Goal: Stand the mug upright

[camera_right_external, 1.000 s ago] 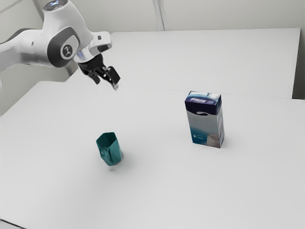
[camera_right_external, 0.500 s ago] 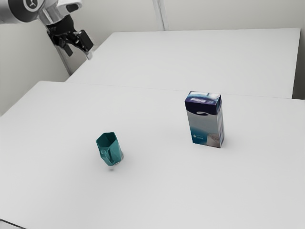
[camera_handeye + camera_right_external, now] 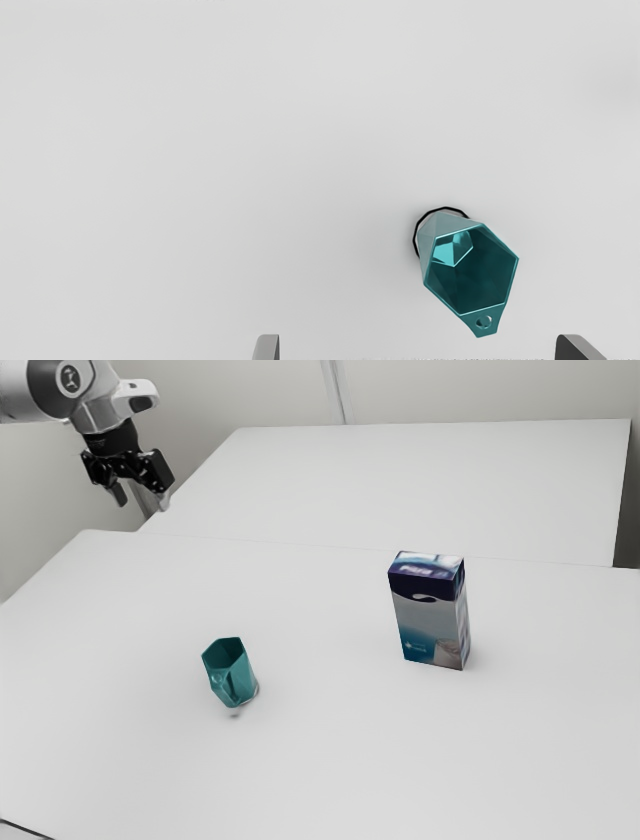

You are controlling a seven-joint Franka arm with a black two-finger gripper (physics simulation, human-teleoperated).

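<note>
The teal mug (image 3: 236,678) stands mouth up on the white worktop (image 3: 340,760), with, in the exterior view, the carton (image 3: 430,622) towards its two o'clock and the empty tool (image 3: 141,499), fingers spread wide, well away towards eleven.

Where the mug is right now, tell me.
The mug is on the table, toward the exterior view's left from the upright box, clear of the open gripper.

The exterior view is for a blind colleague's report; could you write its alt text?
A teal faceted mug stands mouth up on a white table, with a blue-and-white carton toward the exterior view's right. An open black gripper hangs at upper left, away from both.
</note>
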